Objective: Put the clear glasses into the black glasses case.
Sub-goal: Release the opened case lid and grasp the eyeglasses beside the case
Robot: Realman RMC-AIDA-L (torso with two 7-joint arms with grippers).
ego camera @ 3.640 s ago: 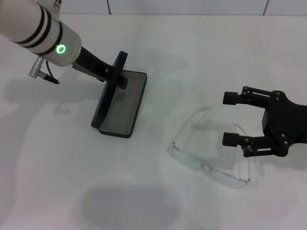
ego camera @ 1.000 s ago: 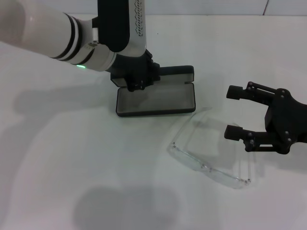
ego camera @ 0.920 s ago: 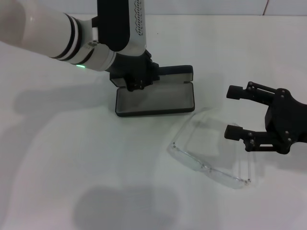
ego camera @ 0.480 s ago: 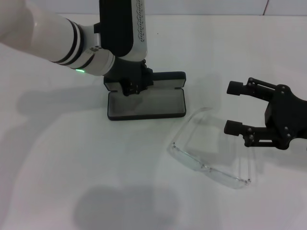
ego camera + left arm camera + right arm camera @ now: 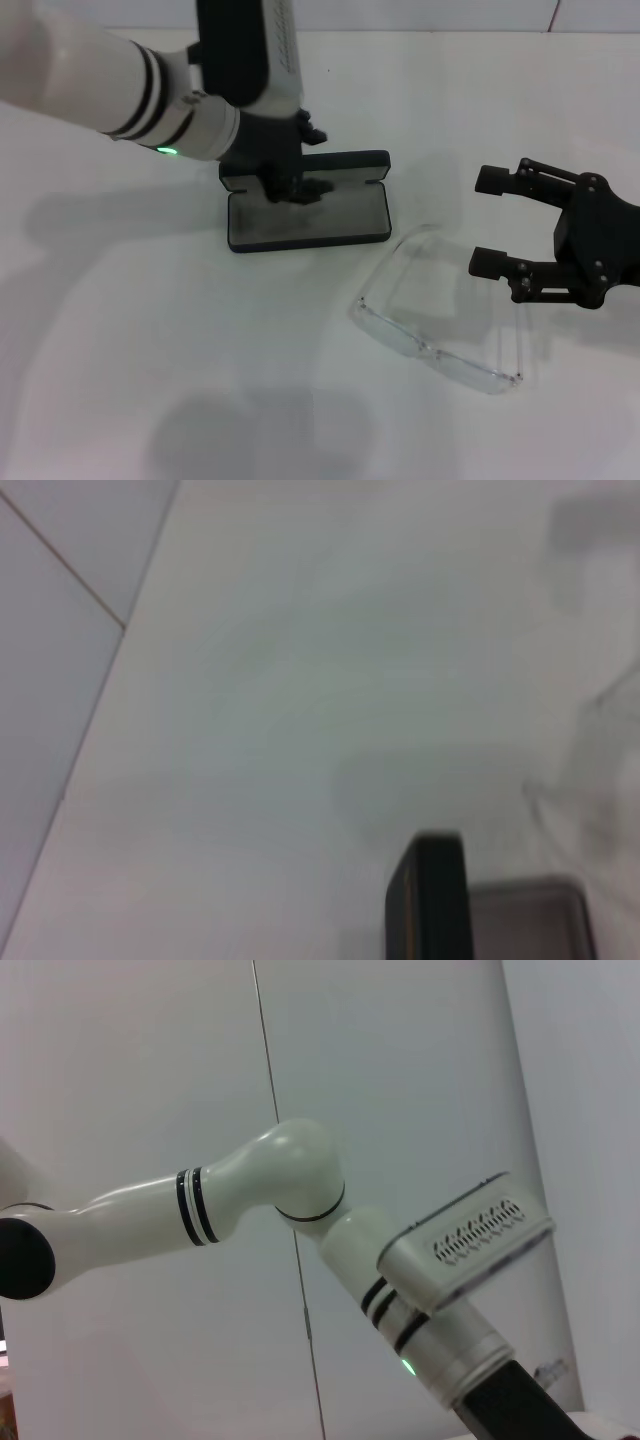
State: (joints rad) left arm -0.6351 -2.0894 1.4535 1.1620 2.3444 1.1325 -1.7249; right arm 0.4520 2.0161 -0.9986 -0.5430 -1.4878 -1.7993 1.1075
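The black glasses case (image 5: 308, 205) has slid right and turned flat, open, near the tabletop's (image 5: 120, 360) far edge. The left gripper (image 5: 290, 185) is on it; its fingers are hidden. The clear glasses (image 5: 440, 315) lie nearer the front. The right gripper (image 5: 500, 222) hangs wide open beside them, holding nothing.

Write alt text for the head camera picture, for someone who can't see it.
A matte black oblong glasses case lies open on a white table, grey lining up, with the robot's left gripper down at its hinged back edge. Clear plastic wraparound glasses lie unfolded on the table just right of the case, and the open black right gripper hovers beside them.
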